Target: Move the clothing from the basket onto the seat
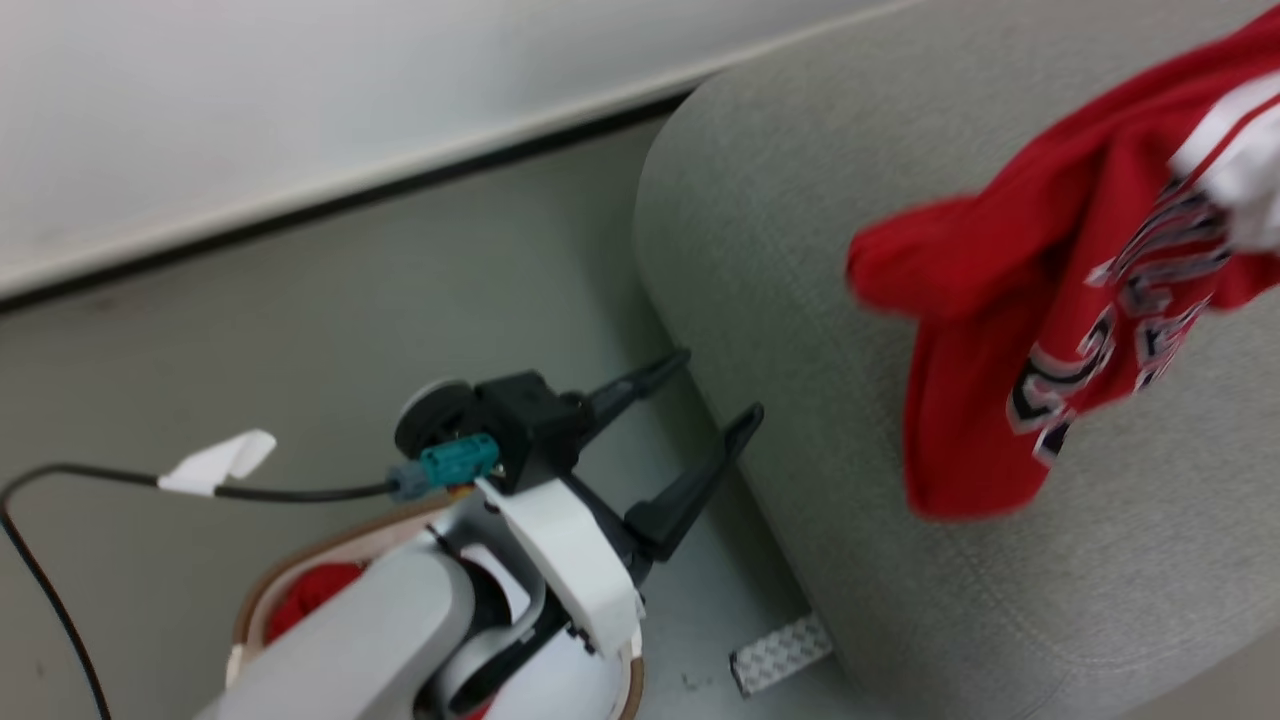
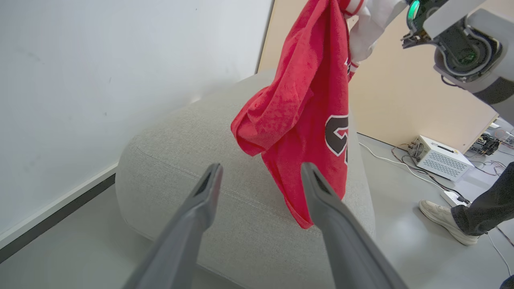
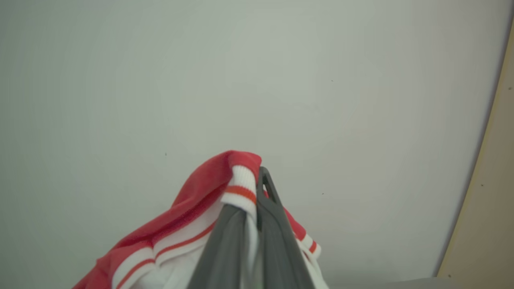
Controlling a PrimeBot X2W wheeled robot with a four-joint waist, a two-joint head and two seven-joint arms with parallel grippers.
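- One piece of the clothing (image 1: 1010, 330), a bright red garment with white trim and black-and-white lettering, hung bunched in the air above the seat (image 1: 800, 250), clear of the cushion as far as the left wrist view showed.
- The right gripper (image 3: 257, 192) had its two fingers (image 3: 277, 233) pressed together on a white cuff with a red stripe at the garment's top, so the fabric dangled below the pinch.
- A second patch of red fabric (image 1: 315, 590) lay inside the basket (image 1: 300, 560) at the near left; how many pieces it made up could not be told.
- The one basket stood on the floor (image 1: 350, 300) to the left of the seat, mostly hidden under the left arm; only part of its brown rim showed.
- The one seat, grey with a rounded corner and a stitched seam, filled the right side and reached back towards the white wall (image 1: 300, 100).
- The left gripper (image 1: 718, 385) hovered over the basket's far edge with its two fingers spread wide and nothing between them, their tips pointing at the seat's near side.
- One black cable (image 1: 100, 475) with one white tag (image 1: 215, 465) ran to the left wrist.
- One patterned patch (image 1: 780, 655) lay on the floor at the foot of the seat.
- Beyond the seat's right end stood a person's one pale shoe (image 2: 445, 220) below a dark trouser leg (image 2: 490, 208), and one white box (image 2: 439, 158) with wires, before a beige panel (image 2: 401, 100).
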